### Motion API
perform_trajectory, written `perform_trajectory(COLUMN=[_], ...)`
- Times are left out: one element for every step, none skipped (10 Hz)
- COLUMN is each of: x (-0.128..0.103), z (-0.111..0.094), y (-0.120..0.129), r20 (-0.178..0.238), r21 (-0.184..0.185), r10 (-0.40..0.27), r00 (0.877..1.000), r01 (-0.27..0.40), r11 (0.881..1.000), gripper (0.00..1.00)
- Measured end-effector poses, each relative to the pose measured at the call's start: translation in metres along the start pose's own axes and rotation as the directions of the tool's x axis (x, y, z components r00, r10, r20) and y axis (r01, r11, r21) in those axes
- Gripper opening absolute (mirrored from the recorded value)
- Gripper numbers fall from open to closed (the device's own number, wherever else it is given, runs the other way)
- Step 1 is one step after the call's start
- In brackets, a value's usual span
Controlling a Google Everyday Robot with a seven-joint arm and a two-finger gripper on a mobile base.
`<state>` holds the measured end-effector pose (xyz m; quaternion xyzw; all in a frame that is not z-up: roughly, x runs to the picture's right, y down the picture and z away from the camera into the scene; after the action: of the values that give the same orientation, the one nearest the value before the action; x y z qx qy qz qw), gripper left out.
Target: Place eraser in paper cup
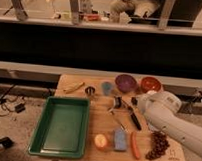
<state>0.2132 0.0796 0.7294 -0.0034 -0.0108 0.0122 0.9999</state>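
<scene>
A small pale round cup with a dark inside (117, 101), seemingly the paper cup, stands mid-table. My gripper (135, 101) is the dark tip at the left end of the white arm (166, 115), which reaches in from the right. It is just right of the cup, well above the table. I cannot make out the black eraser as separate from the gripper's dark tip. A black-handled slim tool (135, 120) lies just below the gripper.
A green tray (47, 143) fills the table's left. At the back are a yellow curved piece (74, 87), a dark metal cup (90, 90), a blue cup (106, 87), a purple bowl (125, 83) and a red bowl (150, 83). In front are an orange fruit (101, 141), a blue-grey block (120, 139), a carrot-like stick (136, 145) and grapes (158, 144).
</scene>
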Motion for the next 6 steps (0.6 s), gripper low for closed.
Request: perform_trajectory(x=[0.002, 0.009, 0.016, 0.025, 0.032, 0.041], z=[0.000, -0.003, -0.007, -0.017, -0.025, -0.031], y=[-0.003, -0.011, -0.021, -0.039, -0.052, -0.064], r20=[-0.005, -0.013, -0.019, -0.024, -0.027, -0.028], r21=[0.014, 0.044, 0.069, 0.110, 0.141, 0.173], r10=[0.010, 0.024, 0.035, 0.052, 0.067, 0.086], r00=[1.000, 1.000, 0.999, 0.998, 0.997, 0.996], r01=[-0.010, -0.023, -0.034, -0.049, -0.062, -0.080], r11=[1.000, 0.999, 0.997, 0.993, 0.988, 0.982], gripper=[0.06, 0.06, 0.06, 0.06, 0.06, 0.06])
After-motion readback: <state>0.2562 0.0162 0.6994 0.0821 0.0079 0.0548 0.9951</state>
